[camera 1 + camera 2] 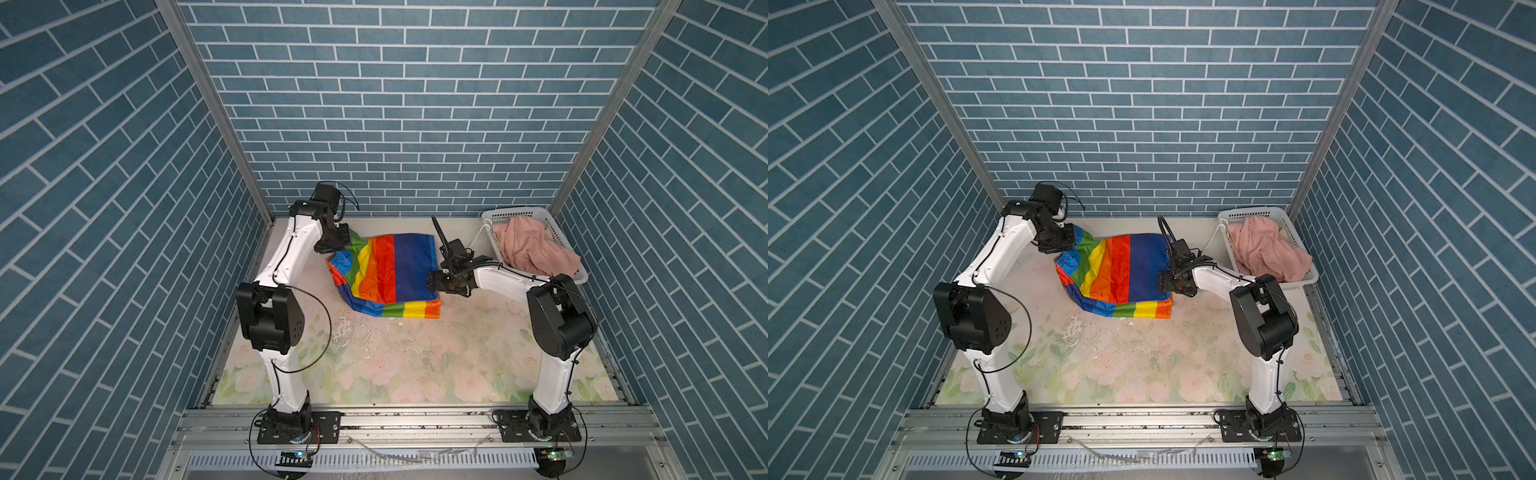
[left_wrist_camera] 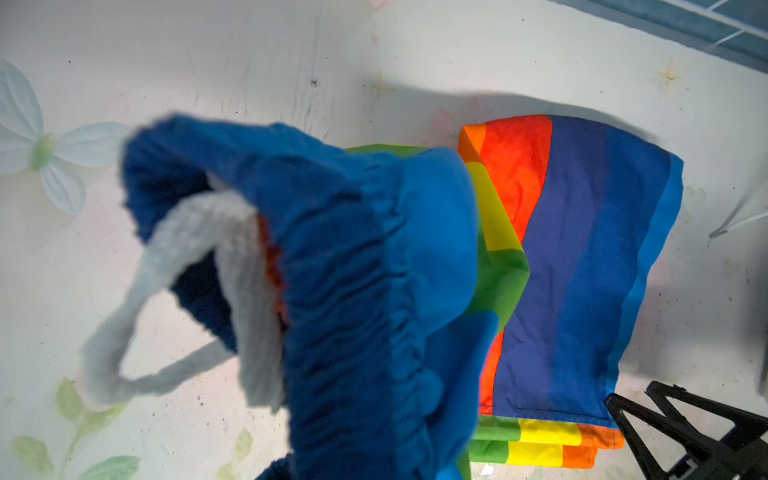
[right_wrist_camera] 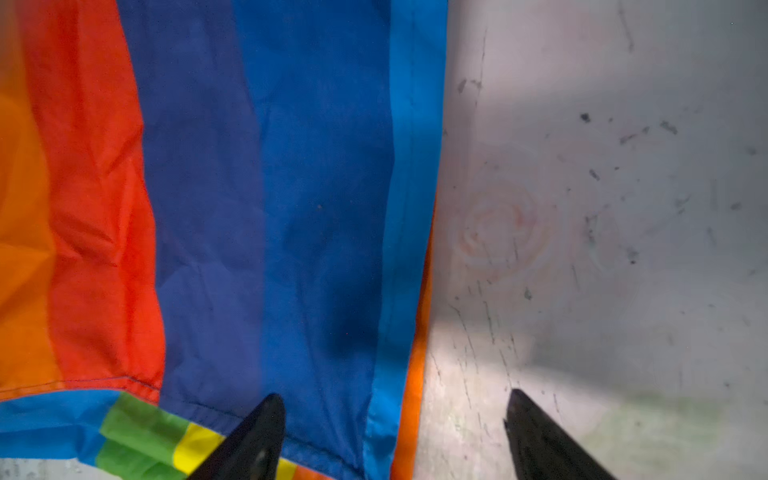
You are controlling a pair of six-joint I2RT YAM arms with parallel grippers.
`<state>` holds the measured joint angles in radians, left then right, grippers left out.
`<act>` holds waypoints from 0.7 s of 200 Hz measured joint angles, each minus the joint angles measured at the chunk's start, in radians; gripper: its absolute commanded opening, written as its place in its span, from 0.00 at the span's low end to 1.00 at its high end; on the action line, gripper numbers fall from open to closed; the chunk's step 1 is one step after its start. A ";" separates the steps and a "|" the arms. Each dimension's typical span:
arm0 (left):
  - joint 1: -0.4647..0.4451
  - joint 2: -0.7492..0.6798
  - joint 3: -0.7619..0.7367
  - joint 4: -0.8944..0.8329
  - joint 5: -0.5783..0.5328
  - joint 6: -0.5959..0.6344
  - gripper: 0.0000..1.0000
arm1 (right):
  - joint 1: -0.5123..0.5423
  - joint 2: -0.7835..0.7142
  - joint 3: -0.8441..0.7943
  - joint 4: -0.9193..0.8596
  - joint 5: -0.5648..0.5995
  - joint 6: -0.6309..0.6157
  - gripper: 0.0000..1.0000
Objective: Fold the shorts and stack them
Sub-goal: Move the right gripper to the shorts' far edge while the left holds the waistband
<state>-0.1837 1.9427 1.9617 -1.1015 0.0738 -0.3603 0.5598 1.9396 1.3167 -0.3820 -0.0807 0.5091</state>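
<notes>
Presently noted, in both top views: rainbow-striped shorts point(image 1: 390, 270) point(image 1: 1125, 272) lying mid-table toward the back wall, on the floral table point(image 1: 415, 357). Leg part flat and doubled over, with green, yellow and orange stripes of a lower layer showing along the near edge. Waistband end raised off the surface at the far left corner, hanging from the left gripper point(image 1: 338, 244).

Left jaws closed tight on that waistband corner. Fingers hidden behind cloth and wrist in the top views, and outside the left wrist view altogether.

From the left wrist: gathered blue waistband point(image 2: 353, 291) close to the lens and blurred. White drawstring loop point(image 2: 137, 316) dangling from it, above the table. Flat folded part beyond.

Right gripper point(image 1: 431, 286) point(image 3: 395, 415) low at the right edge of the rainbow pair, by its near corner. Jaws spread wide, gripping nothing. One fingertip point(image 3: 262, 432) over the blue stripe, its mate over bare table, cloth edge between the two. Cannot tell whether either tip touches cloth or surface.

Pink shorts point(image 1: 536, 249) point(image 1: 1266, 247) heaped in the white basket point(image 1: 515, 212) at the back right corner. Well apart from the rainbow pair.
</notes>
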 measured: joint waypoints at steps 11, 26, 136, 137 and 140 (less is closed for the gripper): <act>-0.020 0.027 0.042 -0.023 -0.014 -0.003 0.00 | 0.000 0.030 0.019 0.002 -0.002 -0.013 0.70; -0.047 0.062 0.095 -0.053 -0.034 -0.015 0.00 | -0.001 0.067 0.039 0.009 -0.013 -0.016 0.61; -0.273 0.298 0.285 -0.034 0.029 -0.185 0.00 | -0.002 0.103 0.048 0.112 -0.079 -0.010 0.48; -0.274 0.299 0.285 -0.033 0.030 -0.186 0.00 | -0.003 0.103 0.047 0.114 -0.080 -0.009 0.48; -0.279 0.307 0.285 -0.027 0.034 -0.191 0.00 | -0.003 0.103 0.045 0.118 -0.082 -0.009 0.48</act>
<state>-0.4629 2.2498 2.2463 -1.1282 0.1081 -0.5514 0.5571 2.0422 1.3621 -0.2638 -0.1623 0.5003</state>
